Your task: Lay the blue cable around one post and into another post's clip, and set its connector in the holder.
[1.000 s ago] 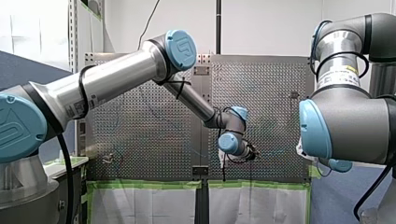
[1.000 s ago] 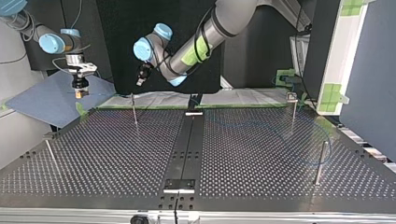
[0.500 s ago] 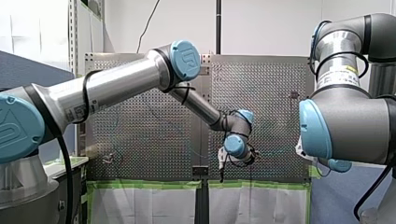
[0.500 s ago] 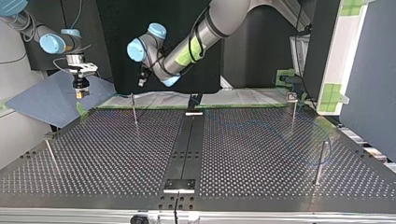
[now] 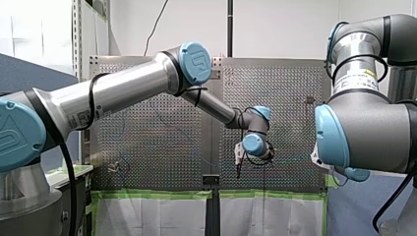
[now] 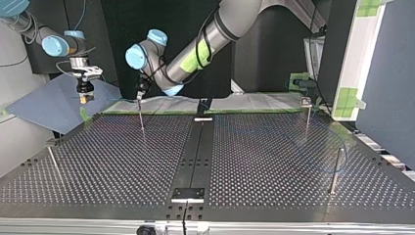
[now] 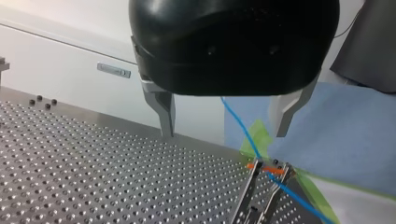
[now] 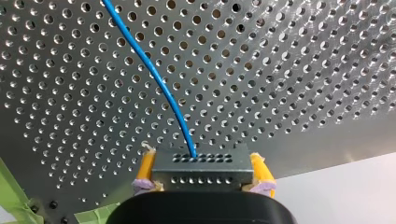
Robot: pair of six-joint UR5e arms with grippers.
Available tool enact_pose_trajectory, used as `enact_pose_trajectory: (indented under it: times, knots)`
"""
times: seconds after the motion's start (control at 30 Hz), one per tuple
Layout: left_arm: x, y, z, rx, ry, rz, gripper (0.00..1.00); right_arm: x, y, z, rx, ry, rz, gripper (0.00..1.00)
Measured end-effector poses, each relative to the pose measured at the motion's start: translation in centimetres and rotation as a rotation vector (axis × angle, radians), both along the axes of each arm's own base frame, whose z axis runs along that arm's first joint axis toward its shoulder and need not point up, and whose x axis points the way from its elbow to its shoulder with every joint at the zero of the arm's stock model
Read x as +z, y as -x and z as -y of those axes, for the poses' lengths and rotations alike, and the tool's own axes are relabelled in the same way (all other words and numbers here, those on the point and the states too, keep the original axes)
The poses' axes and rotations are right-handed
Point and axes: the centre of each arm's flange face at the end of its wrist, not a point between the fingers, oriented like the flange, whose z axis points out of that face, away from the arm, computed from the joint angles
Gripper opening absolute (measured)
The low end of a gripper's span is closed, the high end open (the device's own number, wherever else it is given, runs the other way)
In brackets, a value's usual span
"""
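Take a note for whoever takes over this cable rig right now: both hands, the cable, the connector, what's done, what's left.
Left hand: open, holding nothing, hovering over the clip post.
Right hand: shut on the connector, raised at the top view's left.
Blue cable: passes under the left hand down into the clip; any loop around another post is too faint to confirm.
Done: cable appears seated in the clip.
Left: set the connector in the holder, which I cannot pick out here.
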Motion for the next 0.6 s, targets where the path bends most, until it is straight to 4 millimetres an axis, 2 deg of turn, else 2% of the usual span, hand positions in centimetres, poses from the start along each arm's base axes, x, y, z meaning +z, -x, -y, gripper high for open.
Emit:
enact_pose_trajectory:
  times: [0.23, 0.6]
  knots:
    - [-1.1, -0.3, -1.2, 0.022, -0.025, -0.014, 1.0, 0.0, 0.0, 0.0, 0.0, 0.001, 0.0, 0.0]
    - [-4.7, 1.6, -3.5, 0.065, -0.102, -0.054, 1.0, 0.0, 0.0, 0.0, 0.0, -0.001, 0.005, 0.0]
